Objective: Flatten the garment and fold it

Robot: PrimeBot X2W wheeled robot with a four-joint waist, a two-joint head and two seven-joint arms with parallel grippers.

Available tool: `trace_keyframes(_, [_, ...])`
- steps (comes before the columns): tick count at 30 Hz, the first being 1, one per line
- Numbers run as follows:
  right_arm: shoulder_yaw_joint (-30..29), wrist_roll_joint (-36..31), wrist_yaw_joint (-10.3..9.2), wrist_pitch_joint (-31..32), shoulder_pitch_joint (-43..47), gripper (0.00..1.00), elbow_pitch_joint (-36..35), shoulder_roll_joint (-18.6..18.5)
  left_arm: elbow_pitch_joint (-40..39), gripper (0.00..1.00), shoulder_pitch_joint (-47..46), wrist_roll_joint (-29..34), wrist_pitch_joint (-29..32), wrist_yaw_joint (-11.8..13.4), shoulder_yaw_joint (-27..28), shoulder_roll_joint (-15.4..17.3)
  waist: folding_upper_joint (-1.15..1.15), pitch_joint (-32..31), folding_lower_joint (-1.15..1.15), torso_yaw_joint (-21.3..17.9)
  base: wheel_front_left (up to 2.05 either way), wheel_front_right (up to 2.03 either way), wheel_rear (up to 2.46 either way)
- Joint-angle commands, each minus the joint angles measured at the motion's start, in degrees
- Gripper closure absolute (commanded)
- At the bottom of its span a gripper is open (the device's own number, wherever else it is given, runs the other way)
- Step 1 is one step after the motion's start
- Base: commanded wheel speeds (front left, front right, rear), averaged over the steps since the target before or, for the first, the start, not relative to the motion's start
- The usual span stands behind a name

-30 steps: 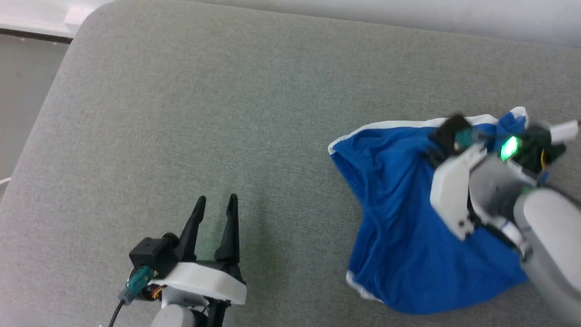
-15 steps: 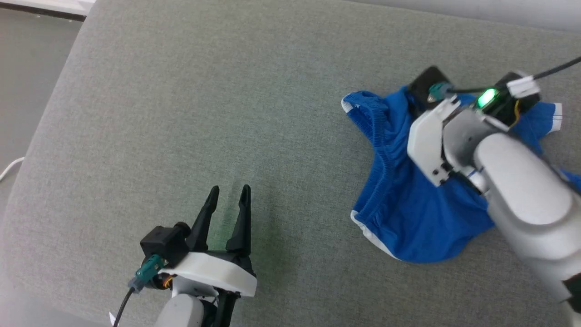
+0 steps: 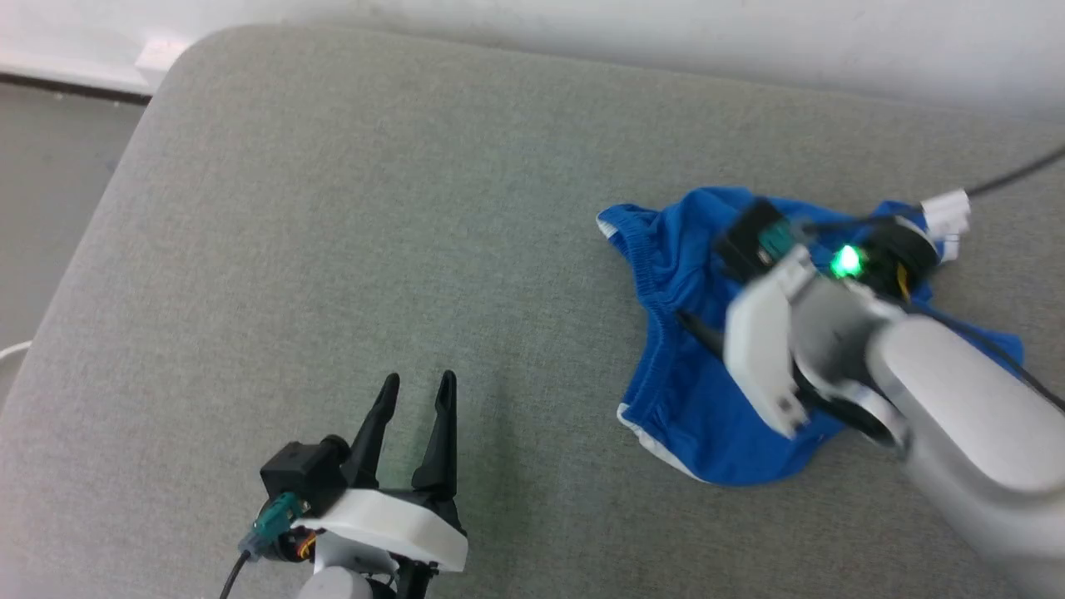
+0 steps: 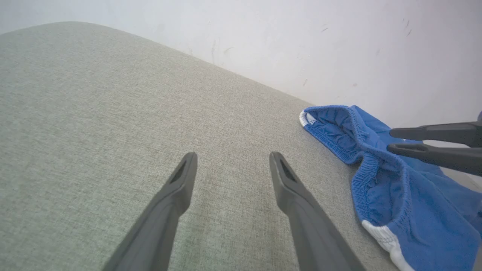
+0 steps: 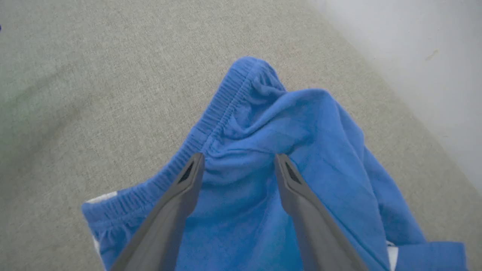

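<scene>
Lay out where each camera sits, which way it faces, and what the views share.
Head: high up, looking down on the grey cushion; shows the left gripper and the right forearm over the garment.
Left wrist: low, looking along the open left gripper across the cushion toward the wall.
Right wrist: just above the garment, looking down through the open right gripper.
Shared: all three show the garment.

Grey-green fabric cushion point(image 3: 333, 208) against a pale wall point(image 3: 666, 33)

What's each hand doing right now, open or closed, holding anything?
Left hand: open, empty, over the grey cushion.
Right hand: open, fingers spread over the blue shorts, not gripping them.
</scene>
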Motion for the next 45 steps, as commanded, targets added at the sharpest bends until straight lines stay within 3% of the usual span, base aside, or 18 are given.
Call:
trace_keyframes(1, [-0.6,1.1,-0.05,2.8,2.9,0.0,-3.0,-2.4,-0.1,0.0,0.6,0.4,-0.3,0.3,0.0,-0.1,0.0,-1.7,0.01,-1.2,0.0,0.0,0.0])
trace_keyframes(6, [-5.6,1.4,-0.05,9.2,11.5,0.0,-11.7,-5.8,-0.7,0.0,1.2,0.3,-0.3,0.3,0.1,-0.1,0.0,-1.6,0.01,-1.2,0.0,0.0,0.0])
trace_keyframes(13, [-5.9,-3.5,-0.05,10.7,17.4,0.03,-11.0,-3.4,-0.9,0.0,0.5,0.3,-0.3,0.0,0.2,-0.1,0.0,-0.6,0.01,-0.1,0.0,0.0,0.0])
trace_keyframes(14, [-5.4,-4.0,-0.05,10.6,17.5,0.53,-10.1,-2.9,-0.9,0.0,0.4,0.3,-0.3,0.0,0.2,-0.1,0.0,-0.5,0.01,-0.1,0.0,0.0,0.0])
trace_keyframes(16, [-4.2,-5.2,-0.05,9.5,17.0,1.0,-8.5,-2.2,-0.8,0.0,0.3,0.3,-0.3,-0.1,0.3,-0.1,0.0,-0.4,0.01,0.1,0.0,0.0,0.0])
trace_keyframes(23, [-2.6,-6.6,-0.05,2.8,10.6,1.0,-9.2,0.2,-1.3,0.0,0.3,0.3,-0.3,0.3,1.1,-0.1,0.0,-0.7,0.01,-0.1,0.0,0.0,0.0])
trace_keyframes(28, [0.5,-4.4,-0.05,2.1,4.0,1.0,-11.6,2.4,-1.5,0.0,0.3,0.3,-0.3,0.3,1.0,-0.1,0.0,-0.8,0.01,-0.1,0.0,0.0,0.0])
trace_keyframes(32, [2.9,-4.6,-0.05,0.3,-0.5,1.0,-7.3,3.9,-1.5,0.0,-0.2,-0.1,-0.3,0.1,0.0,-0.1,0.0,-0.1,0.01,0.4,0.0,0.0,0.0])
trace_keyframes(33, [3.6,-5.1,-0.05,-0.2,-1.2,0.86,-5.2,4.2,-1.4,0.0,-0.3,-0.2,-0.3,0.1,-0.2,-0.1,0.0,0.0,0.01,0.6,0.0,0.0,0.0])
trace_keyframes(34, [4.3,-5.6,-0.05,-0.8,-1.8,0.61,-2.9,4.5,-1.4,0.0,-0.5,-0.4,-0.3,0.0,-0.4,-0.1,0.0,0.2,0.01,0.8,0.0,0.0,0.0])
trace_keyframes(35, [4.8,-5.5,-0.05,-1.5,-2.0,0.0,-0.6,5.1,-1.3,0.0,-0.5,-0.5,-0.3,0.0,-0.6,-0.1,0.0,0.3,0.01,0.9,0.0,0.0,0.0])
trace_keyframes(40, [5.7,-5.1,-0.05,-6.1,-2.9,0.0,6.3,7.6,-1.1,0.0,-0.8,-0.9,-0.3,0.0,-0.8,-0.1,0.0,0.7,0.01,1.2,0.0,0.0,0.0])
trace_keyframes(45, [4.2,-4.3,-0.05,-10.0,-3.8,0.0,5.6,7.3,-0.9,0.0,0.0,-0.4,-0.3,0.2,0.0,-0.1,0.0,-0.4,0.01,-0.3,0.0,0.0,0.0])
